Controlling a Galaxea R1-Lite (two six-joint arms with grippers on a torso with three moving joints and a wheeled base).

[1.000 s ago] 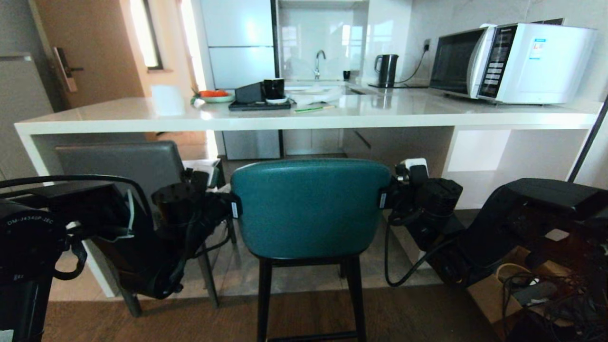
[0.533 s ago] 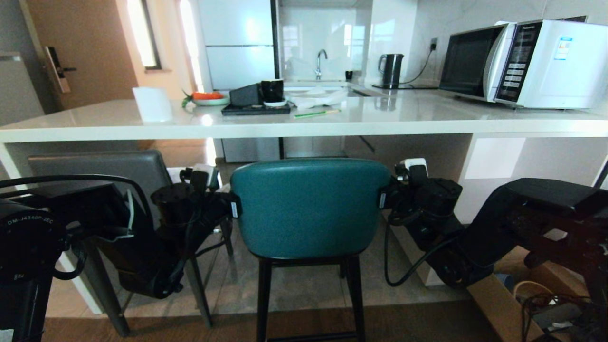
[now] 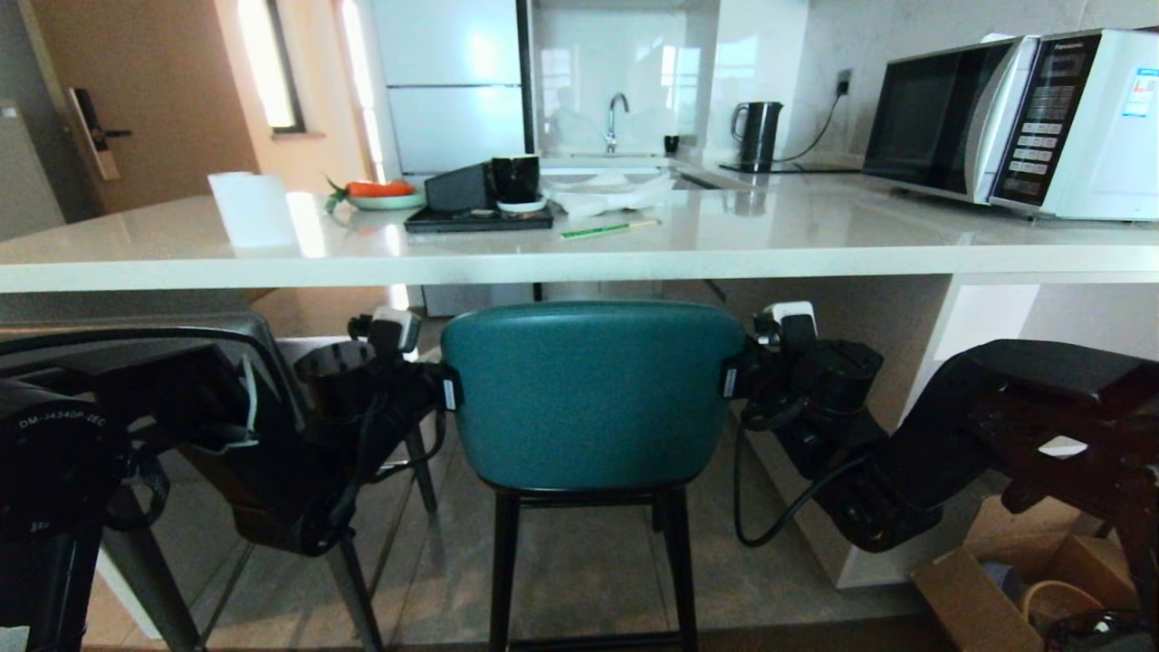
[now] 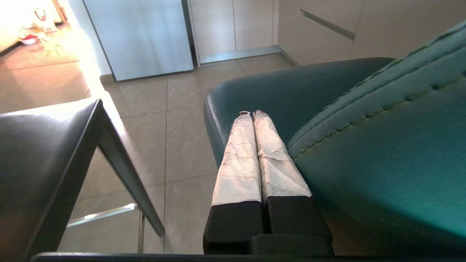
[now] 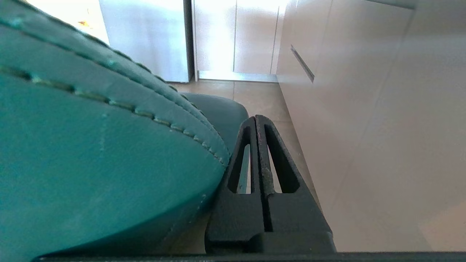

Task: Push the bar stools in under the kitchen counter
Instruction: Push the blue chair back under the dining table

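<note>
Counter (image 3: pixel 579 254) overhead, wrist views reveal closed claws

The microwave (image 3: pixel 1023 118), far beyond and above the right gripper (image 3: pixel 730 378), bears the brand "Panasonic" on top of its control panel; the blue-and-white sticker (image 3: pixel 1140 95) beside that panel is too small to read. The left arm's joint housing (image 3: pixel 54 444), well behind the left gripper (image 3: pixel 447 393), carries white lettering that reads roughly "DM-J4340P-2EC". Small white labels sit on both grippers where they meet the teal stool (image 3: pixel 593 394), but their print cannot be made out.
</note>
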